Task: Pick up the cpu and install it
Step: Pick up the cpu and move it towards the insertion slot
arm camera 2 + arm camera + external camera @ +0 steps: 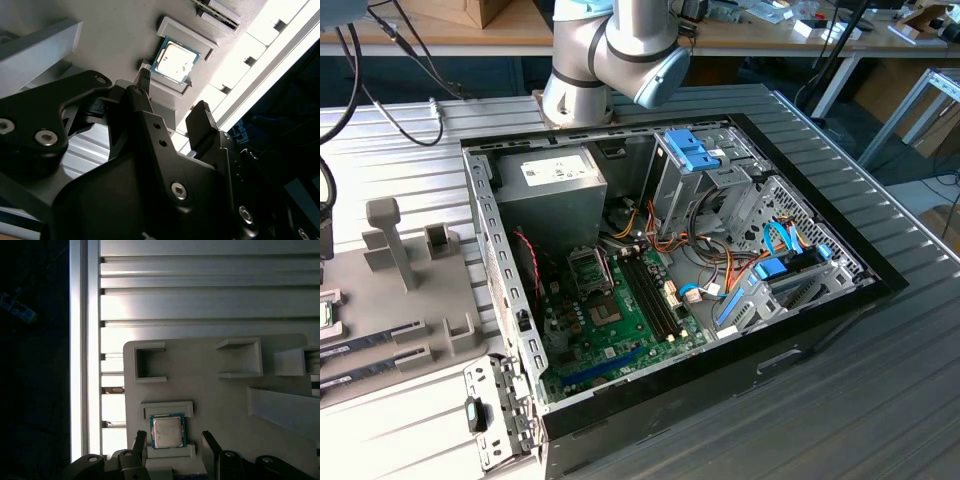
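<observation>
Cpu (167, 432) lies flat, shiny side up, in a small pocket (166, 408) on a grey plate (215, 400), close to the worktop (200, 305) edge. Low pocket walls stand at two of its sides; the other two are free. Black fingers (211, 446) are spread wide apart, one past each free side, gripping nothing. A computer case (720, 372) with no lid sits mid-worktop.

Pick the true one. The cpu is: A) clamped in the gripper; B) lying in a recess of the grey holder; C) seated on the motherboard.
B: in the first wrist view the cpu lies flat in a recess of the grey holder, with the open gripper straddling it without touching.
</observation>
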Action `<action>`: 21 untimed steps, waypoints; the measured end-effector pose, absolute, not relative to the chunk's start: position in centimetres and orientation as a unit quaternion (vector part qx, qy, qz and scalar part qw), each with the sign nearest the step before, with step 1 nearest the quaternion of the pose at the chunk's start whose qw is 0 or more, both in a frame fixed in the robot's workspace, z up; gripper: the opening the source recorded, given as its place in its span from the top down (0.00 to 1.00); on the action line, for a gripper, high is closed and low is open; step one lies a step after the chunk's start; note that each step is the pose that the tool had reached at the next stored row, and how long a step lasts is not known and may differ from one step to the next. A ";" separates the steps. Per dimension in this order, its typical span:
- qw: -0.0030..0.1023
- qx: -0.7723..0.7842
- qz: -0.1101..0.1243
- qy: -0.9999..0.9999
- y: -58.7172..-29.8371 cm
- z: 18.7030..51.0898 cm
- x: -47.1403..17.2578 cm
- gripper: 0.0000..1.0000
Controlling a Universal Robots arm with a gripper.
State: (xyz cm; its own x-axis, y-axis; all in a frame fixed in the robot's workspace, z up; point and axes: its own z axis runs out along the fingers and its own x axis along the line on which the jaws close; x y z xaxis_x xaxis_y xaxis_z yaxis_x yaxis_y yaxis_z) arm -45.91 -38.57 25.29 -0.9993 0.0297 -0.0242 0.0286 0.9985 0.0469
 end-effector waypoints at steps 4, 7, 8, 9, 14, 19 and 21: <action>0.012 0.015 0.023 1.000 -38.6 25.2 -45.9 0.44; 0.012 0.014 0.023 1.000 -38.6 25.1 -45.9 0.44; 0.012 0.012 0.023 1.000 -38.6 25.0 -45.9 0.44; 0.012 0.011 0.023 1.000 -38.6 25.0 -45.9 0.44; 0.012 0.007 0.023 1.000 -38.6 24.9 -45.9 0.44; 0.012 0.005 0.023 1.000 -38.6 24.6 -45.9 0.44; 0.012 0.004 0.023 1.000 -38.6 24.5 -45.9 0.44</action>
